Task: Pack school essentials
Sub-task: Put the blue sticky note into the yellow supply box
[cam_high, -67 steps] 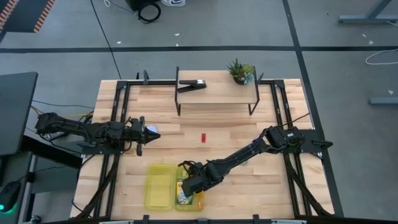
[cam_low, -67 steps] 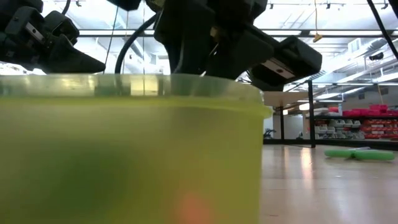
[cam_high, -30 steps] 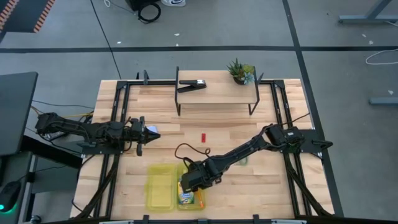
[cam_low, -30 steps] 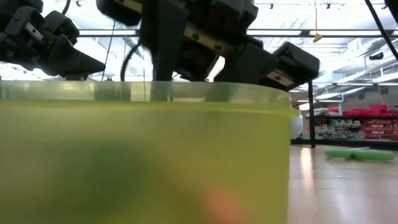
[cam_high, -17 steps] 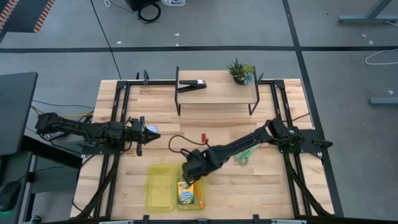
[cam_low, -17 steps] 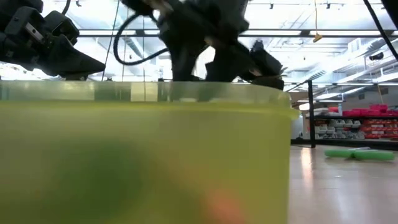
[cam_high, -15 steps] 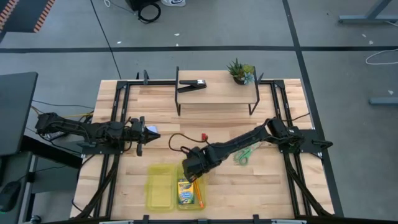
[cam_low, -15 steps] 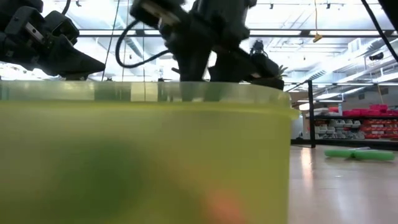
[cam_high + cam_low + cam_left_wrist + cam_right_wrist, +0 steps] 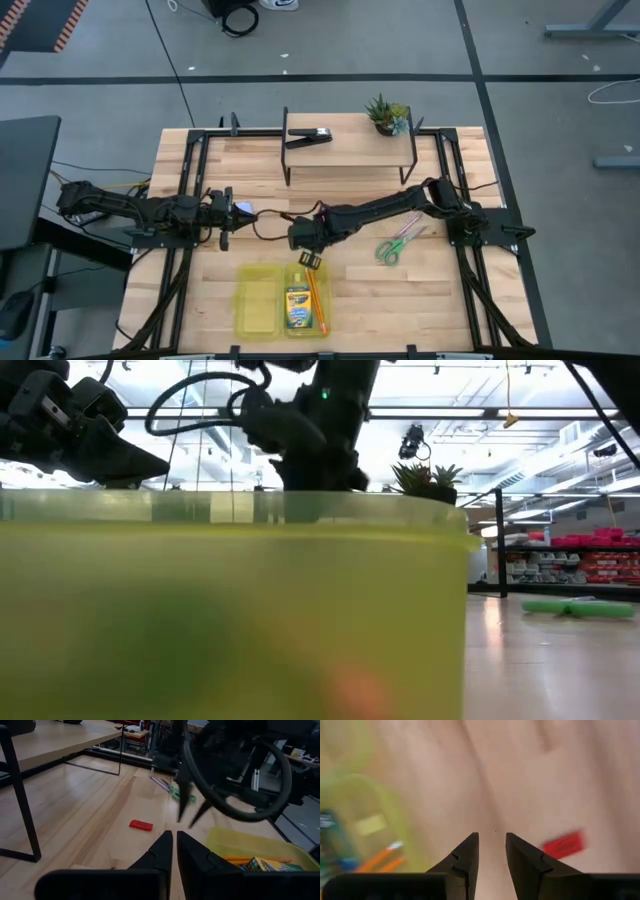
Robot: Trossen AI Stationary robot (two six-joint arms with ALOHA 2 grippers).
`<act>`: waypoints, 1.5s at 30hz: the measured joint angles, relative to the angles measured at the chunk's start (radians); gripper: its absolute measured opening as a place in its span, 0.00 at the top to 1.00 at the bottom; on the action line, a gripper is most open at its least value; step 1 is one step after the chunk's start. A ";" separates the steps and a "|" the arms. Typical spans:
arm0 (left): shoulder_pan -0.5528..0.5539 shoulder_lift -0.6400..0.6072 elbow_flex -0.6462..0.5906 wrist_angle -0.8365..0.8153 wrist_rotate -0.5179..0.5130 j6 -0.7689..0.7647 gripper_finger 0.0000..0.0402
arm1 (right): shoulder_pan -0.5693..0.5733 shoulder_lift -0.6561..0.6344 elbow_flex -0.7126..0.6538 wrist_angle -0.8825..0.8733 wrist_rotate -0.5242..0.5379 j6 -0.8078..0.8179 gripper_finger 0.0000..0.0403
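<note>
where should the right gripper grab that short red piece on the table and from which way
Take the short red piece across its narrow width, near the middle, coming straight down from above. It lies flat on the bare wood with nothing touching it, so a side approach would probably only push it along. The right gripper hangs open close by, so the piece should fit between its fingers.

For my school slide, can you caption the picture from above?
Right gripper, fingers open, hovers above the yellow box holding crayons and pencil; scissors wait.
</note>
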 joint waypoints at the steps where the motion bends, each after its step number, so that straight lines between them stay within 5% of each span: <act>1: 0.000 0.000 0.000 0.000 0.000 0.000 0.93 | -0.013 0.000 -0.007 0.010 0.013 -0.055 0.74; 8: 0.000 0.000 0.000 0.000 0.000 0.000 0.94 | -0.097 0.000 -0.072 -0.006 0.056 -0.328 0.74; 18: 0.000 0.000 0.000 0.000 0.000 -0.001 0.91 | -0.146 -0.143 -0.237 0.051 0.026 -0.410 0.74; 33: 0.000 0.000 0.000 0.017 0.000 -0.001 0.92 | -0.124 -0.760 -0.936 0.736 0.019 -0.358 0.74; 45: 0.022 0.008 0.007 0.099 -0.031 -0.193 0.95 | -0.109 -0.985 -1.311 1.126 0.018 -0.328 0.74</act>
